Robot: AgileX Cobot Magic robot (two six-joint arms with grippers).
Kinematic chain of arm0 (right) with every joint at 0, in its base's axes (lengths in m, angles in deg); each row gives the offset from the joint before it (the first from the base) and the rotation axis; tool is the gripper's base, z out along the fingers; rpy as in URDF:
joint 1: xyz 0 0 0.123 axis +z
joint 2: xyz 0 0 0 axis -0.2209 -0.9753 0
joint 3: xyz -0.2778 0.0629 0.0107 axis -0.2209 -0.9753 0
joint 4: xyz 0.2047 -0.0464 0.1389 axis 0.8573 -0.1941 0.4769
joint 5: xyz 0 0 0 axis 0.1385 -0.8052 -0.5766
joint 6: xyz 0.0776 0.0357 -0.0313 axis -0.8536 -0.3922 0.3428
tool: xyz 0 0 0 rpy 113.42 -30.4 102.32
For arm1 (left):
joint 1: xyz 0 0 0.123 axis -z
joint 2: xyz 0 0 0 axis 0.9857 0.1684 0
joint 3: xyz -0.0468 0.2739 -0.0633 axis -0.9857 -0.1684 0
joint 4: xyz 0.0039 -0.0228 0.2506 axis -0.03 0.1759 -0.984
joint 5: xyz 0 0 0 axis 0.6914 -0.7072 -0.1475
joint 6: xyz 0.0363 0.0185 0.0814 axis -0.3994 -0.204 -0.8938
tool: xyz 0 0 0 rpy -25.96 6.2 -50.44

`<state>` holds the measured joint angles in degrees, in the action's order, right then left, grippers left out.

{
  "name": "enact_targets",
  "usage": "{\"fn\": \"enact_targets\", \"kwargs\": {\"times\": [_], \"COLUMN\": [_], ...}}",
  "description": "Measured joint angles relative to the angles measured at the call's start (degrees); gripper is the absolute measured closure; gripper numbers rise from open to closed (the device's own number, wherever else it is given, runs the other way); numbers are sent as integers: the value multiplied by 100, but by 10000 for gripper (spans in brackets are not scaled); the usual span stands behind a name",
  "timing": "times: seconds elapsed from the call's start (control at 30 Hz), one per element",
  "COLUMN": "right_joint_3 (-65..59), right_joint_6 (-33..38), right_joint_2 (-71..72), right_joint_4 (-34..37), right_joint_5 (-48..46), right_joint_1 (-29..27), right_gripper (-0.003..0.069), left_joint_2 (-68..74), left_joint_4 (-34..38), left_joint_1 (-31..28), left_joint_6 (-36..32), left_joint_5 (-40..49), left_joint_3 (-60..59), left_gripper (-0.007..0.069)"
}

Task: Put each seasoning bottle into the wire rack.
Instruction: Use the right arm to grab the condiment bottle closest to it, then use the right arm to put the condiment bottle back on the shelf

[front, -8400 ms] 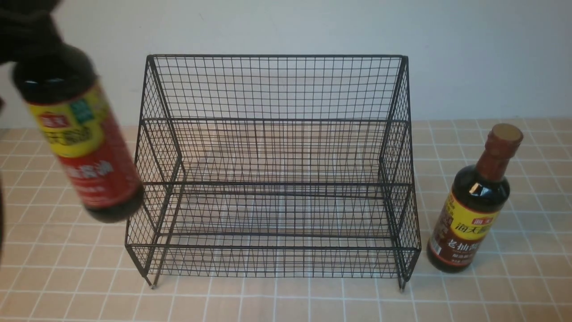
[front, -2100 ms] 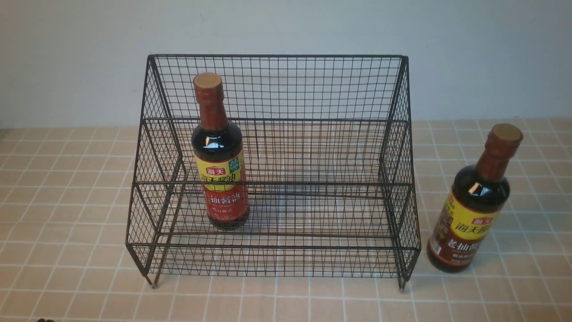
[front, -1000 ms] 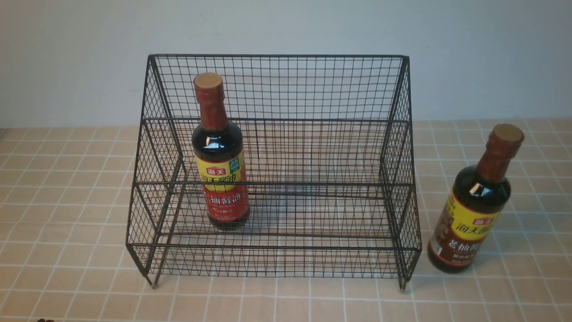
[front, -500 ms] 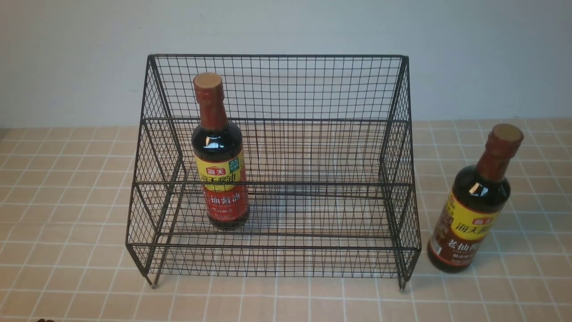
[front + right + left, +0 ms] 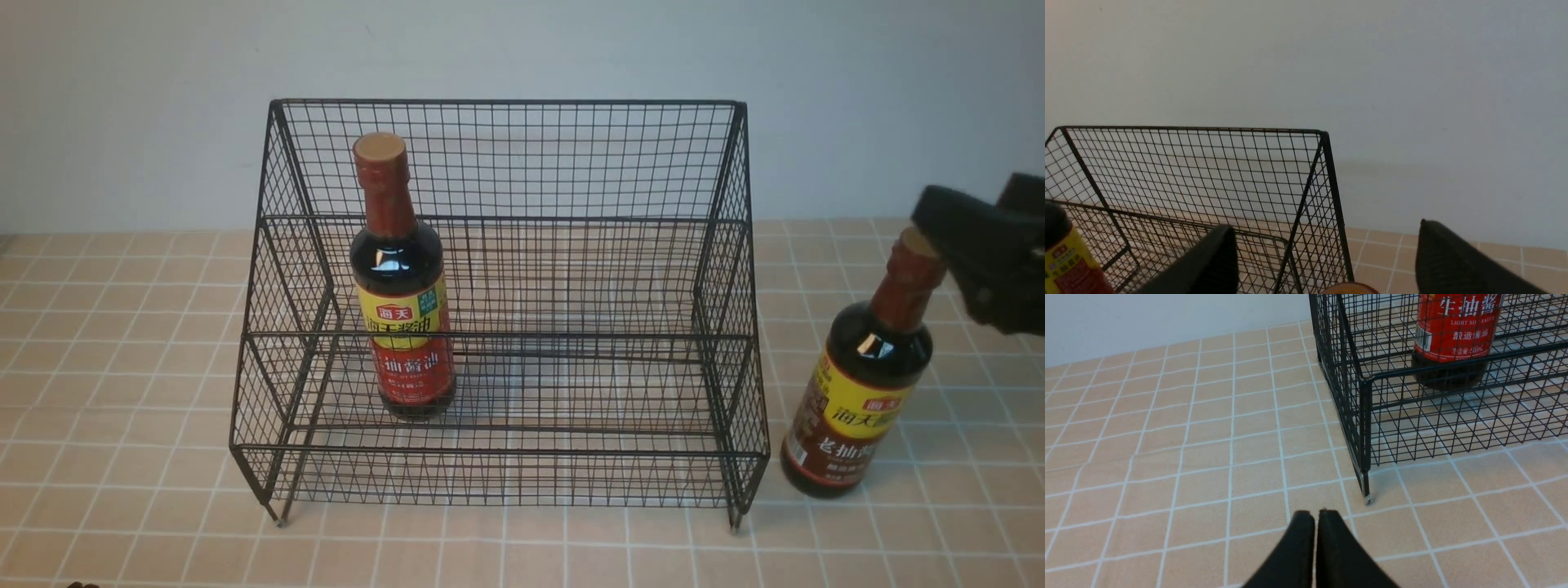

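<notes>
The black wire rack (image 5: 506, 163) stands mid-table. The bright red-label seasoning bottle (image 5: 402, 310) stands upright inside it at the left; its base shows in the left wrist view (image 5: 1453, 335) and its shoulder in the right wrist view (image 5: 1065, 261). The brown-label bottle (image 5: 857, 392) stands on the table right of the rack. My right gripper (image 5: 971, 216) is open just above its cap; the cap's edge shows between the fingers in the right wrist view (image 5: 1349, 289). My left gripper (image 5: 1315, 514) is shut and empty, low near the rack's front left foot (image 5: 1367, 496).
The table is covered in tan tiles (image 5: 122, 367). A plain pale wall (image 5: 122, 98) rises right behind the rack. The rack's right side wall (image 5: 731, 327) stands close to the brown-label bottle.
My right gripper has come into the front view from the right and now hangs over the brown-label bottle's cap. Earlier the left gripper set the red-label bottle in the rack and withdrew.
</notes>
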<state>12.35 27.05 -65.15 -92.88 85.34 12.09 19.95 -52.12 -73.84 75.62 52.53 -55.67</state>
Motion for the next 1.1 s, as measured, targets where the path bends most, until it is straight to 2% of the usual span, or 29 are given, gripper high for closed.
{"fn": "enact_targets", "kwargs": {"times": [0.27,0.43,0.5,0.57,0.6,0.63,0.67,0.97,1.1], "right_joint_3": [36,38,38,38,38,58,92,446,876], "right_joint_6": [21,355,724,907,925,1063,1134,877,434], "right_joint_2": [-878,-1285,-1514,-1622,-1630,-1643,-1617,-656,-23], "right_joint_4": [-143,-156,-151,-140,-138,-132,-145,-417,-741], "right_joint_5": [93,149,196,237,237,295,270,-482,-514], "right_joint_1": [0,0,0,0,0,0,-2,-2,-7], "right_gripper": [119,123,172,257,270,363,388,385,385], "left_joint_2": [0,0,0,0,0,0,0,0,0], "left_joint_4": [0,0,0,0,0,0,0,0,0], "left_joint_1": [0,0,0,0,0,0,0,0,0], "left_joint_6": [0,0,0,0,0,0,0,0,0], "left_joint_5": [0,0,0,0,0,0,0,1,6], "left_joint_3": [0,0,0,0,0,0,0,0,0], "left_gripper": [631,631,631,631,631,631,631,631,631]}}
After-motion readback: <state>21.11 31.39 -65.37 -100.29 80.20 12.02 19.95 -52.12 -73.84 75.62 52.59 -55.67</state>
